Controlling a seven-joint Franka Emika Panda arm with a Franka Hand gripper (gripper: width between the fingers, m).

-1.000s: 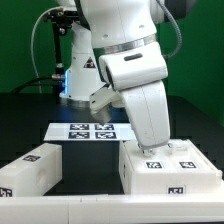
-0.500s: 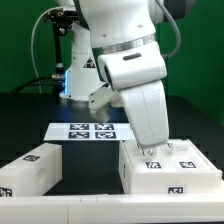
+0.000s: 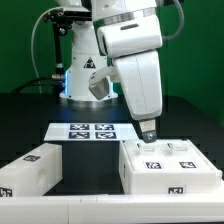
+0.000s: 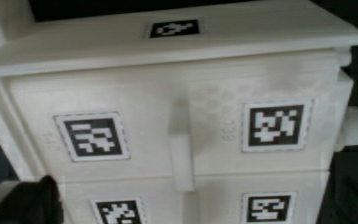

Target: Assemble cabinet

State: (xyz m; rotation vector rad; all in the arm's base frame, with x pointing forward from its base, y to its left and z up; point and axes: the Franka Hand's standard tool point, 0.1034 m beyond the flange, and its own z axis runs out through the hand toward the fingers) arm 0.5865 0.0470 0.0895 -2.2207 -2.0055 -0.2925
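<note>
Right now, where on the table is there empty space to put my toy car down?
The dark table is bare between the left cabinet piece and the big cabinet box, in front of the marker board. It is also bare behind that left piece. Crowded: above the big box, where the pincer hangs.

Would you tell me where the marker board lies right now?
In the exterior view the marker board lies flat at centre, in front of the robot base, behind the cabinet box at that view's right.
</note>
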